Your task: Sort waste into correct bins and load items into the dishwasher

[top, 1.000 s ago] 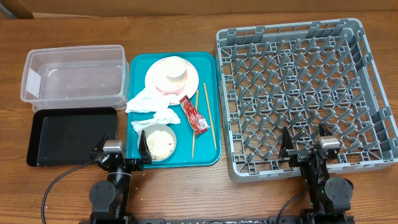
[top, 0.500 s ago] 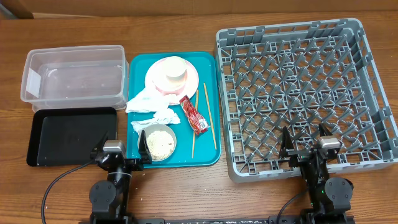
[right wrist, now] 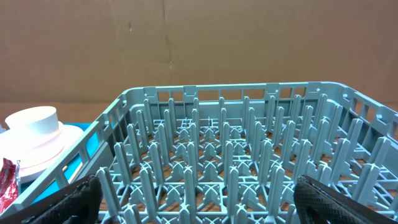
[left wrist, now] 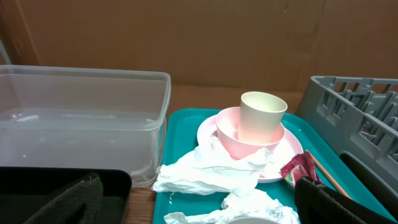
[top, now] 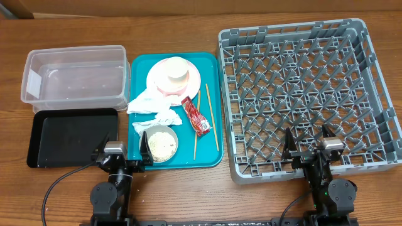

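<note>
On the teal tray, a white cup sits in a pink bowl on the pink plate. In front of them lie crumpled napkins, a red sauce packet, two chopsticks and a grey metal bowl of rice. The clear tub and black tray stand to the left, and the grey dish rack to the right. My left gripper is open at the teal tray's near left corner. My right gripper is open at the rack's near edge. Neither holds anything.
The teal tray lies between the bins and the rack, close to both. A cardboard wall stands behind the table. Bare wood runs along the front edge around the arm bases.
</note>
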You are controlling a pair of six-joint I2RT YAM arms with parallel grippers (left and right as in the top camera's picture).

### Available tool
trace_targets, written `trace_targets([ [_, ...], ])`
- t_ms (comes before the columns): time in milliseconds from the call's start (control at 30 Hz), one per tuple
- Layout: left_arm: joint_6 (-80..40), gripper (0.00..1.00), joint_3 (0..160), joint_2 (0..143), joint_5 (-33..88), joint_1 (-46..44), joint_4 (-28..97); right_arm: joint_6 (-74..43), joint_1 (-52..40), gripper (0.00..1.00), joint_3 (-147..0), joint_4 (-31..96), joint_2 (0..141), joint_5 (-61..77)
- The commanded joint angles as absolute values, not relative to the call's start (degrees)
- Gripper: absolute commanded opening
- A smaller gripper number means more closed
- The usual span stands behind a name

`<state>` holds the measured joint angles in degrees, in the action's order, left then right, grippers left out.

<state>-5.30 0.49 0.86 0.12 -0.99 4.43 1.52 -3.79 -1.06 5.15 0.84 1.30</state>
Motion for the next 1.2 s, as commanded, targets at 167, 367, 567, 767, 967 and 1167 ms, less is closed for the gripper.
trace_targets([
  [167,-3.6,1.0,0.3,0.4,-0.4,-0.7,4.4,1.7,-3.8,1.0,-0.5,4.8,0.2,1.6],
  [367,-3.6,1.0,0.3,0.4,-0.4,-0.7,4.4,1.7,-3.8,1.0,-0.5,4.8,0.2,1.6],
  [567,-3.6,1.0,0.3,0.4,-0.4,-0.7,4.4,1.7,-3.8,1.0,-0.5,4.8,0.2,1.6],
  [767,-3.6,1.0,0.3,0.4,-0.4,-0.7,4.4,1.7,-3.8,1.0,-0.5,4.8,0.2,1.6],
  [967,-3.8,1.0,0.3,0.4,-0.4,-0.7,4.4,1.7,-3.8,1.0,-0.5,4.8,0.2,1.6],
  [1167,-6.2,1.0,0.9,0.4,2.4,-0.7,4.6,1.7,-3.8,1.0,-0.5,4.8,0.2,1.6],
])
